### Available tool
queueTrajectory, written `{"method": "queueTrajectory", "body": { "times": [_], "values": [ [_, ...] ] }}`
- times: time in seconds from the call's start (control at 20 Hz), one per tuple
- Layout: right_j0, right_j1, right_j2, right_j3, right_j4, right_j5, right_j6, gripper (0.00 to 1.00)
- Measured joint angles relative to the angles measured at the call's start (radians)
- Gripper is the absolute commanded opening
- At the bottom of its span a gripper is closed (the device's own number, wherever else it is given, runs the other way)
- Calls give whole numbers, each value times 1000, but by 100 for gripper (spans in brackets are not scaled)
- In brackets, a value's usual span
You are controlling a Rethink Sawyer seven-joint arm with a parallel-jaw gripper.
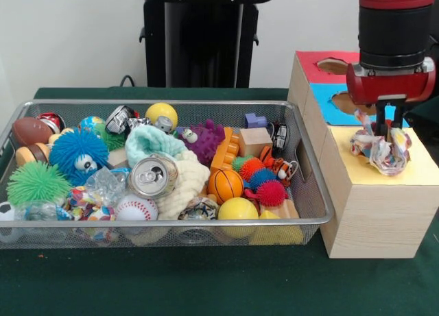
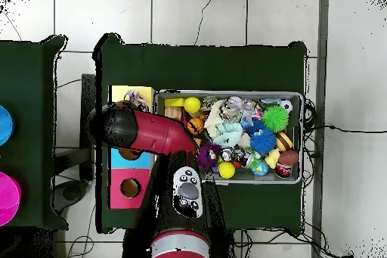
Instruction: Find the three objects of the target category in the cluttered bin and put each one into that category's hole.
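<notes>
Spotted cloth [image 1: 379,150] hangs bunched in the gripper [image 1: 388,132], fingers pinched on its top fold, right over the yellow-topped end of the wooden box [image 1: 374,213]. From the front its lower folds look to be touching or just above the yellow paper. The yellow hole itself is hidden under the cloth and arm in both views, so centring can't be checked; overhead only shows cloth [image 2: 136,99] at the yellow end. The blue hole [image 1: 351,105] sits just behind, so drift that way is the risk. I'd say the drop step is in hand: centre, lower until the bulk is inside the rim, then let go. Loose tails could snag the edge. The wire bin [image 1: 314,192] alongside remains heavily cluttered.
</notes>
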Motion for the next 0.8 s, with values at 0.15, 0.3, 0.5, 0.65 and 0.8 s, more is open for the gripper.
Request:
{"method": "queueTrajectory", "body": {
  "times": [0.15,0.3,0.5,0.65,0.8],
  "values": [
    [16,24,-12,-6,1,-3,0,0],
    [30,39,-26,-19,6,-5,0,0],
    [48,50,-46,-29,18,-5,0,0],
    [60,60,-61,-38,32,-5,0,0],
    [67,71,-69,-43,49,-6,1,0]
  ]
}}
